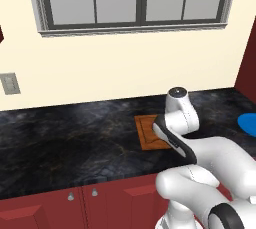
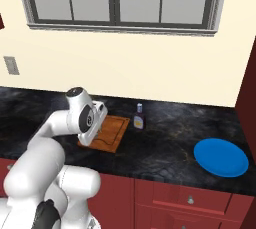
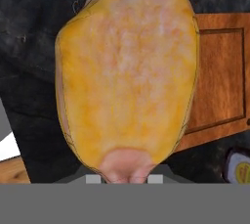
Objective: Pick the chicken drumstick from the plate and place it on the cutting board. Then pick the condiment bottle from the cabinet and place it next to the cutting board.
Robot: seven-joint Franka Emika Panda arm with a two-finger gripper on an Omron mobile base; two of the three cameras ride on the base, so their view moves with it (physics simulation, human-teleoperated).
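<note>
The gripper [image 3: 127, 178] is clamped on the chicken drumstick [image 3: 128, 71]. In the hand view the drumstick looks huge and close. Its long side runs from 6 o'clock, where the pinkish end sits at the gripper, up to 12 o'clock. It hangs over the black bench [image 2: 165, 148], by the edge of the cutting board [image 2: 111, 132].

In the right base view the hand is at the left end of the board. The condiment bottle [image 2: 139, 117] stands upright on the bench just past the board's far right corner, at about 2 o'clock. The blue plate [image 2: 221, 157] lies well apart at about 4 o'clock, near the front edge. Bare bench lies between board and plate.
</note>
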